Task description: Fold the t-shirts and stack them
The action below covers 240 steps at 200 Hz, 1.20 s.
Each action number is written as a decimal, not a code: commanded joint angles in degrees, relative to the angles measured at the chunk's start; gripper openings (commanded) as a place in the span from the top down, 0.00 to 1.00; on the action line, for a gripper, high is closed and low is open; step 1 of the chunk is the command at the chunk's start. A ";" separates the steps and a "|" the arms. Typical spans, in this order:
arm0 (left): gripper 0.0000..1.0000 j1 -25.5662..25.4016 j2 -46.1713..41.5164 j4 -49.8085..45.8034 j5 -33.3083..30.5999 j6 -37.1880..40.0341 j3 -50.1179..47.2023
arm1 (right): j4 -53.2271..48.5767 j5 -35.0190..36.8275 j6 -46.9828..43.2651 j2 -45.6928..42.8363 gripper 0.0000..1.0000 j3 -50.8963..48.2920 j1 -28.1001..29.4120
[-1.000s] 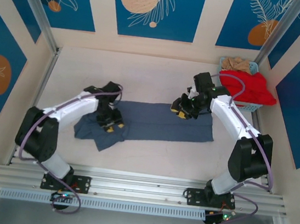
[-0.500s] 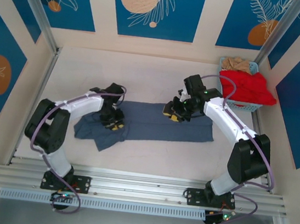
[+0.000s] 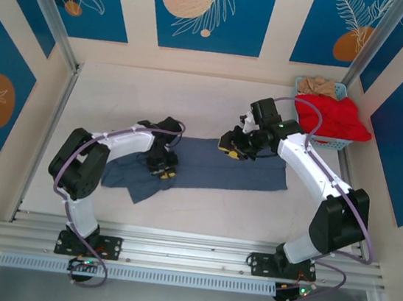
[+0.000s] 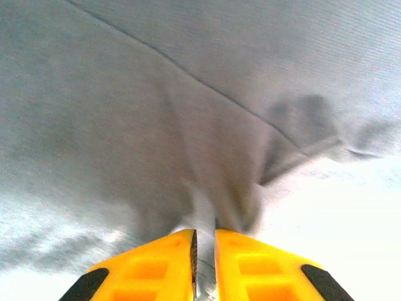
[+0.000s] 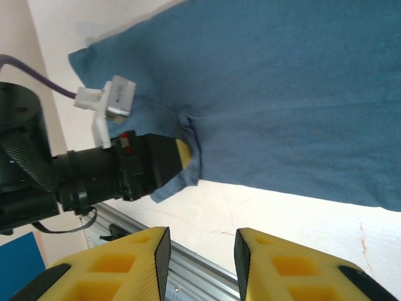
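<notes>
1. Pinching a fold of the slate-blue t-shirt (image 3: 218,166), the left gripper (image 4: 203,241) has its two yellow fingers pressed almost together. The cloth bunches up right in front of the tips.
2. I think it holds the cloth this way so it can lift that end and fold it over.
3. The right gripper (image 5: 202,241) has its fingers spread apart with nothing between them. The blue shirt lies flat below and ahead of it, so it looks ready to come down and grab.
4. The red t-shirt (image 3: 334,116) and the beige t-shirt (image 3: 318,86) sit in the basket (image 3: 336,144), behind the right gripper.
5. The blue shirt looks like a long strip, maybe partly folded. Nothing is stacked yet.
</notes>
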 commanded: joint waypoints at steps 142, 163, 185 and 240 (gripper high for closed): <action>0.66 -5.61 -0.20 -2.29 -0.98 1.57 4.07 | 2.23 -2.01 -0.13 -3.86 0.65 -5.74 0.00; 0.59 -2.98 -8.05 -4.60 -4.80 3.31 1.05 | 5.99 -2.66 -1.61 -4.62 0.65 -9.59 0.57; 0.60 4.33 -15.50 -6.28 -6.20 6.97 -5.92 | 9.53 -4.85 -1.57 -4.63 0.65 -12.48 1.30; 0.65 22.63 -22.09 -5.74 -9.33 24.69 -14.82 | 15.30 -10.55 -1.22 -2.93 0.65 -11.94 5.19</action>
